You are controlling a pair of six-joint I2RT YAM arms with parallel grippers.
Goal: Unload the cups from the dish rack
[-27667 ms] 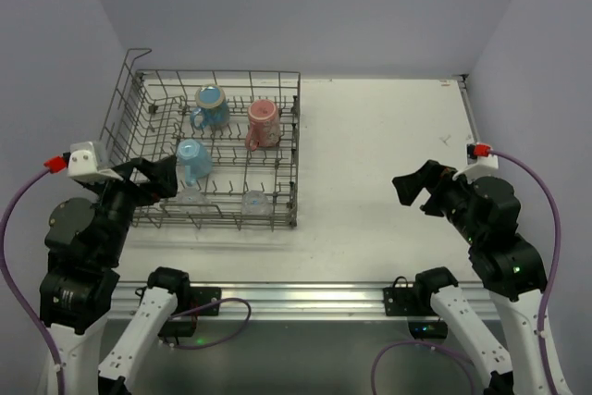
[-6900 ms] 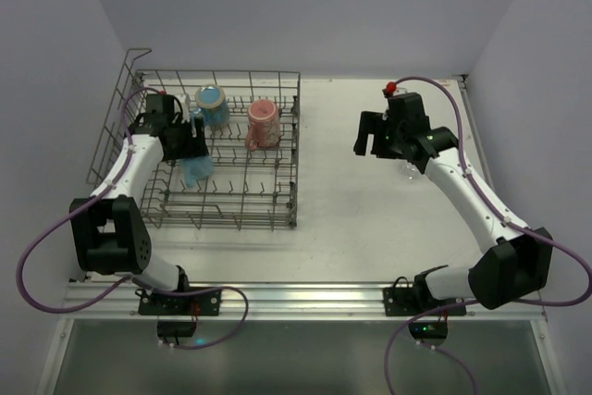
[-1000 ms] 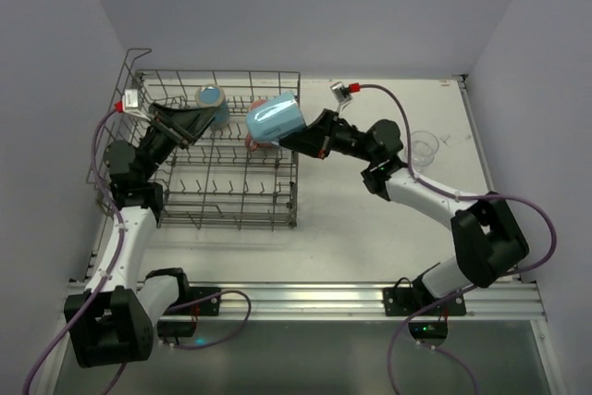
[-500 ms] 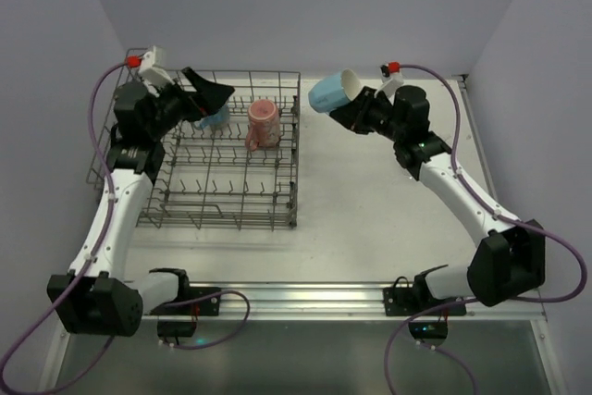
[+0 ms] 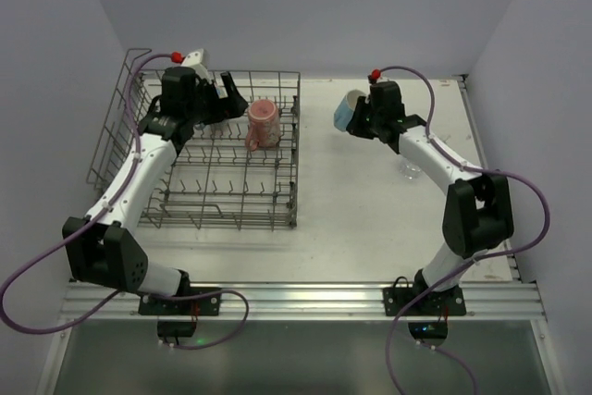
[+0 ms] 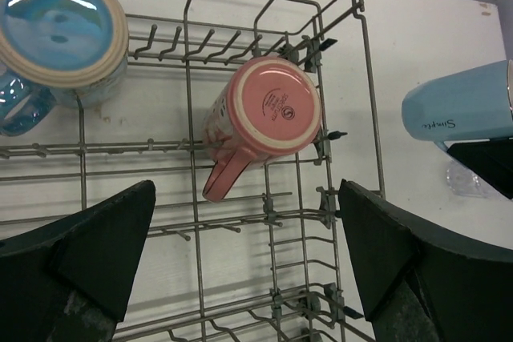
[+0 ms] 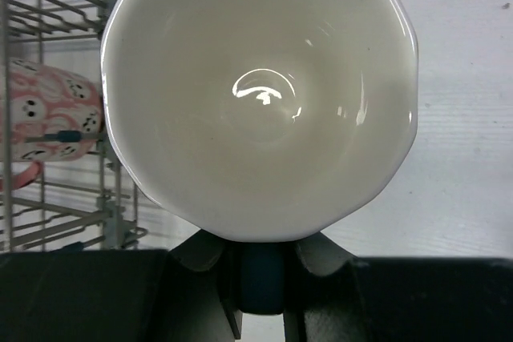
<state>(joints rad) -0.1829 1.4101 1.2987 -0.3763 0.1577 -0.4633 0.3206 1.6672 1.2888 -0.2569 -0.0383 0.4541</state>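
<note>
the dish rack (image 5: 294, 150) takes up the left part of the desk (image 5: 370, 215), with its taller looped side against the left wall (image 5: 55, 90). its right edge ends about mid-desk. right of that edge the white surface is open to the far wall and to the right rim. only a clear glass (image 5: 412, 170) stands there, well apart from the rack and near the right arm's forearm.

the left end effector (image 5: 226, 99) hangs over the rack's far rows, released, its two dark fingers (image 6: 96, 254) spread wide with nothing between them. upright tines and cross wires fill the space under it. in the left wrist view a pink mug (image 6: 264, 118) lies tilted, base up, against the rack's right wall, its handle pointing down the rows. it sits between the spread fingers but further out and untouched. a blue handled mug (image 6: 60, 30) stands base up in the far left corner of that view, just beside the left finger's line and clear of it.

the right end effector (image 5: 359, 118) is clenched on the light blue tumbler (image 5: 346, 114). it holds the tumbler on its side over the desk, just right of the rack's far right corner and clear of the wire. the right wrist view is filled by the tumbler's white inside, mouth toward the camera, with the rack edge and the pink mug off to the left. the tumbler is lifted clear of the desk.
</note>
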